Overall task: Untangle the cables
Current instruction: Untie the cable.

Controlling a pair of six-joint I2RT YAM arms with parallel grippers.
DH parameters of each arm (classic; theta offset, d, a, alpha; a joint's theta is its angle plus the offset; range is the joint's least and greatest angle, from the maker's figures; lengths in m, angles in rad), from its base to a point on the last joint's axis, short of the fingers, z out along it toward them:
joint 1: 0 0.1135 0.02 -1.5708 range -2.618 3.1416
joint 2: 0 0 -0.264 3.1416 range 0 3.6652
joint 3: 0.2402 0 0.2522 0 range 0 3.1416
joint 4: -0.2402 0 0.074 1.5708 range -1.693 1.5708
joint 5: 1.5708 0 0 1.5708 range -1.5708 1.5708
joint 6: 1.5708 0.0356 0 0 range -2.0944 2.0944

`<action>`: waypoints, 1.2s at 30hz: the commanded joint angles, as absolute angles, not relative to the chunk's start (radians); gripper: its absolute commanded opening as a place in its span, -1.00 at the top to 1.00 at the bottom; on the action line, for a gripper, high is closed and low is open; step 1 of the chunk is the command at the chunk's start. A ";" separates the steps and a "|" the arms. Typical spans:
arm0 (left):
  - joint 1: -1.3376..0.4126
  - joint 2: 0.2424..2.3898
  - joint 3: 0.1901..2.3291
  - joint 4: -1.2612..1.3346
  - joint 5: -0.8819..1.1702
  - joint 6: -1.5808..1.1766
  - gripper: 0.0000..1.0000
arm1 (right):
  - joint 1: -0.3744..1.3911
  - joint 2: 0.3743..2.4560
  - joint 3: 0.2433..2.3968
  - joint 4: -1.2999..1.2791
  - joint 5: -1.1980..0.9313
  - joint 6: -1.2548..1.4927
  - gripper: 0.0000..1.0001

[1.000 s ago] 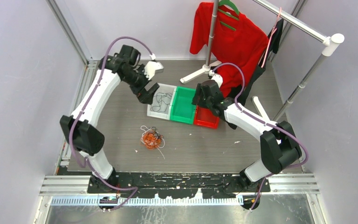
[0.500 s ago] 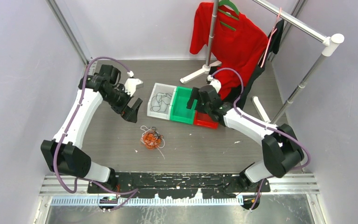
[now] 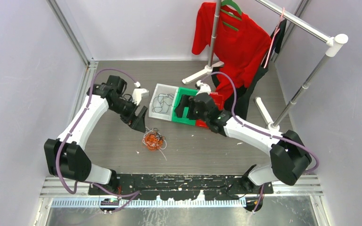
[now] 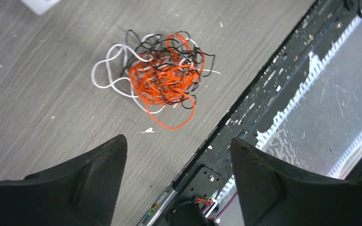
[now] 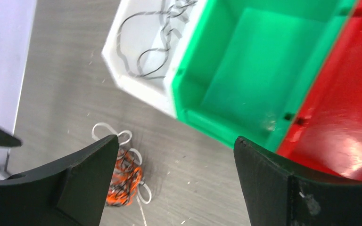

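Observation:
A small tangle of orange, black and white cables lies on the grey table. It shows in the left wrist view and, partly behind a finger, in the right wrist view. My left gripper hangs open and empty just above and left of the tangle. My right gripper is open and empty over the green bin. One loose black cable lies in the white bin.
Three bins stand in a row: white, green and red. A red garment hangs on a metal rack at the back right. One of the rack's white feet rests behind the bins, the other to their right.
My left gripper has moved from the white bin back toward me and down, ending near the tangle. My right gripper has moved left from the red bin over the green bin.

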State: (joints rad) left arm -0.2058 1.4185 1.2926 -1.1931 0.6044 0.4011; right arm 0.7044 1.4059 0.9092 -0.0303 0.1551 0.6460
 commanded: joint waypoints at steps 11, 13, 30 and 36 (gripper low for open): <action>-0.382 1.482 1.105 -0.993 0.672 0.324 -0.06 | 0.775 1.290 0.802 0.105 0.200 0.575 -0.03; -0.382 1.486 1.101 -0.985 0.642 0.332 0.19 | 0.780 1.276 0.786 0.105 0.207 0.576 -0.11; -0.397 1.500 1.049 -0.894 0.591 0.324 0.25 | 0.802 1.244 0.760 0.132 0.199 0.579 -0.47; -0.399 1.507 1.094 -0.951 0.537 0.351 0.90 | 0.804 1.216 0.743 0.151 0.209 0.563 -0.38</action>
